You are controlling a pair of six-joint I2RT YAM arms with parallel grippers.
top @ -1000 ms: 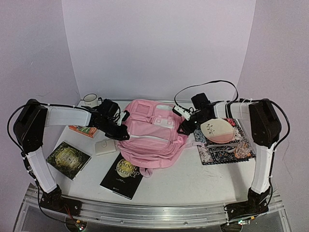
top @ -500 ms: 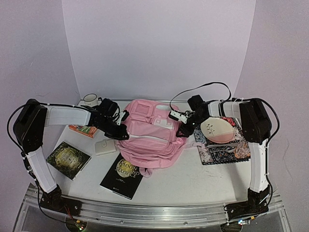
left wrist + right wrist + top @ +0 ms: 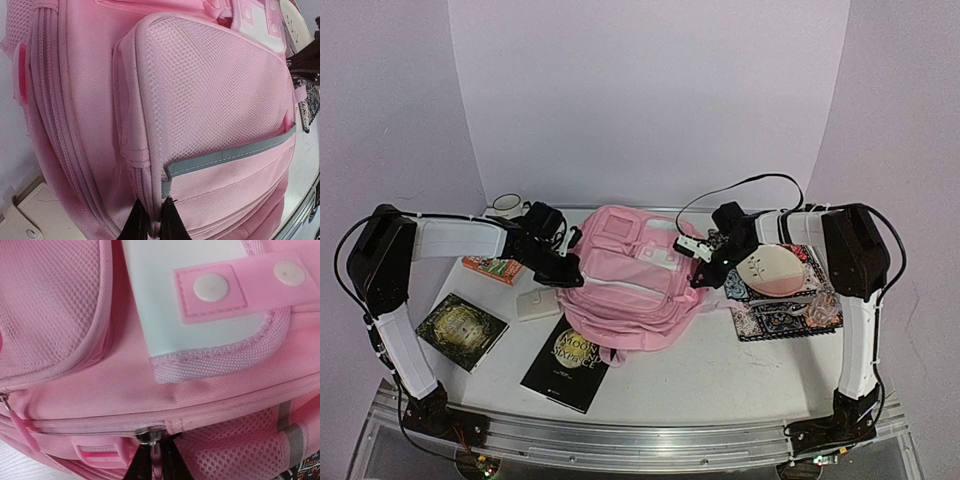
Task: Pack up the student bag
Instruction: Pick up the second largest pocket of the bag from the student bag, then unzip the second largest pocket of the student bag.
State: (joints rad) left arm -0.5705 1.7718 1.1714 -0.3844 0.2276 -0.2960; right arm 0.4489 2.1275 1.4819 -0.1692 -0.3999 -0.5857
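The pink student bag (image 3: 625, 285) lies flat in the middle of the table with its front pockets up. My left gripper (image 3: 566, 272) is at its left edge, shut on a fold of pink fabric by a seam (image 3: 152, 220). My right gripper (image 3: 704, 276) is at the bag's right side. In the right wrist view it (image 3: 156, 462) is shut on the pink zip pull, just under the metal slider (image 3: 148, 436) of a closed zip. The bag (image 3: 150, 380) fills both wrist views (image 3: 200, 100).
A black book (image 3: 565, 365) lies partly under the bag's near edge, and a dark book (image 3: 461, 329) lies front left. A white case (image 3: 537, 305), an orange book (image 3: 492, 268) and a mug (image 3: 507, 206) are left. A plate (image 3: 772, 270) rests on a patterned book (image 3: 785, 312) right.
My right gripper has moved left onto the bag's side and closed on the zip pull. The bag and black book have shifted slightly left. The left arm has stayed put.
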